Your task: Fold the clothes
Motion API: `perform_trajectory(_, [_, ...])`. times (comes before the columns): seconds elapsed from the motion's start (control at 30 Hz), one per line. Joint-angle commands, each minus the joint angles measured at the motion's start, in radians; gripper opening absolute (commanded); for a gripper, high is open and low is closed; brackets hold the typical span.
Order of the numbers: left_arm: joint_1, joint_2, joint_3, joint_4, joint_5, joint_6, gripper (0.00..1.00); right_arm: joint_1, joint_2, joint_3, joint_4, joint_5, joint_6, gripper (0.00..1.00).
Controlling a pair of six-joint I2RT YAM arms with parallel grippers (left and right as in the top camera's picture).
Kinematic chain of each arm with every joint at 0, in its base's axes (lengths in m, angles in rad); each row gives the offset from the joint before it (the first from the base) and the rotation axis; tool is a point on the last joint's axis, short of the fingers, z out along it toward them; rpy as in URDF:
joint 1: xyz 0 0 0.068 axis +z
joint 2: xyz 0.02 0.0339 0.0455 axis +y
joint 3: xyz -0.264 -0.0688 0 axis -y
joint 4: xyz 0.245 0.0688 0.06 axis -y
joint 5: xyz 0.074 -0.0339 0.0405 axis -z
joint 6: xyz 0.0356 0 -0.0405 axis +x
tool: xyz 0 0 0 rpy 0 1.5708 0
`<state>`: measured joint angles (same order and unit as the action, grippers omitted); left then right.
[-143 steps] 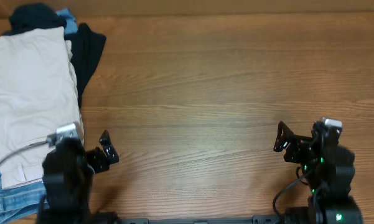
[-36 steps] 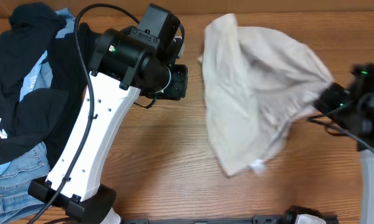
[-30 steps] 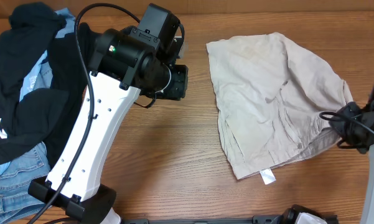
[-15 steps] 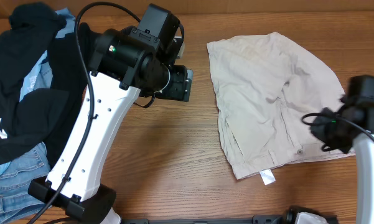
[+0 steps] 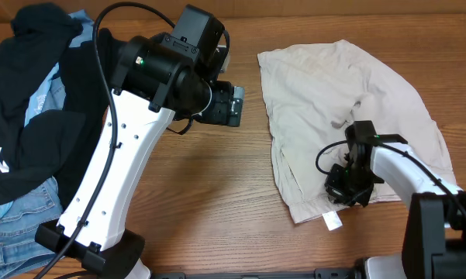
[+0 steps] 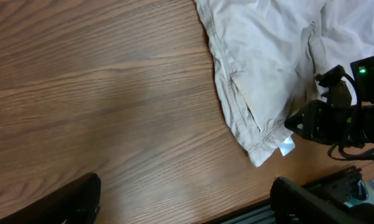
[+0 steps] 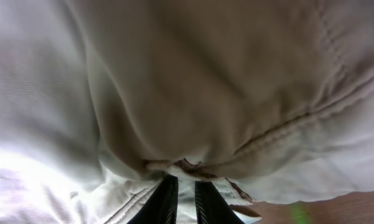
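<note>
The clothes in play are light beige shorts, lying spread out right of the table's middle, with a small white tag at the near edge. My right gripper is low on the shorts' near part. In the right wrist view its fingers pinch a fold of beige fabric, so the gripper is shut on the shorts. My left gripper hangs open left of the shorts, holding nothing. The left wrist view has its fingertips far apart over bare wood, the shorts ahead.
A pile of other clothes fills the left end: a black garment, a light-blue one and denim. The left arm's white link crosses the left half. Bare wood lies between arm and shorts.
The shorts dropped and settled flat. My left gripper stayed open. My right gripper swept left from the shorts' right edge across them to their near part.
</note>
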<state>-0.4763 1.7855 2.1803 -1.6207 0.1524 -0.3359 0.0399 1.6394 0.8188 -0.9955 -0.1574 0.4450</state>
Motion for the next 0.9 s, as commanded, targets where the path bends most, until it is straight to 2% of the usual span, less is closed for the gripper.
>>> perform_trajectory(0.0, [-0.002,0.010,0.014,-0.011,-0.035,0.011,0.93,0.103,0.146,-0.034,0.087,-0.175,-0.053,0.15])
perform_trajectory(0.13, [0.007,0.010,0.014,-0.026,-0.068,0.007,0.95,0.227,0.160,-0.009,0.099,-0.270,-0.056,0.15])
perform_trajectory(0.23, [0.031,0.010,0.014,-0.040,-0.087,0.007,0.94,0.330,0.160,0.066,0.153,-0.428,-0.046,0.15])
perform_trajectory(0.3, [0.064,0.010,0.014,-0.053,-0.089,0.006,0.93,0.381,0.160,0.104,0.231,-0.451,0.030,0.20])
perform_trajectory(0.43, [0.115,0.010,0.014,-0.061,-0.082,0.007,0.93,0.419,0.160,0.177,0.561,-0.451,0.179,0.20])
perform_trajectory(0.5, [0.119,0.010,0.014,-0.061,-0.089,0.008,0.94,0.419,0.160,0.192,0.728,-0.437,0.192,0.23])
perform_trajectory(0.53, [0.119,0.010,0.014,-0.062,-0.089,0.008,0.94,0.409,0.158,0.214,0.729,-0.393,0.182,0.23])
perform_trajectory(0.63, [0.113,0.010,0.014,-0.069,-0.066,0.007,0.82,0.307,0.093,0.354,0.479,-0.237,0.078,0.27])
perform_trajectory(0.67, [0.106,0.010,0.014,-0.068,-0.066,0.007,0.74,0.257,0.051,0.423,0.354,-0.132,0.042,0.31])
perform_trajectory(0.77, [0.087,0.010,0.002,-0.061,-0.068,0.008,0.74,0.134,-0.047,0.568,0.091,0.108,0.017,0.33])
perform_trajectory(0.87, [0.042,0.010,-0.101,-0.010,-0.083,0.016,0.73,0.024,-0.126,0.634,-0.040,0.146,-0.071,0.35])
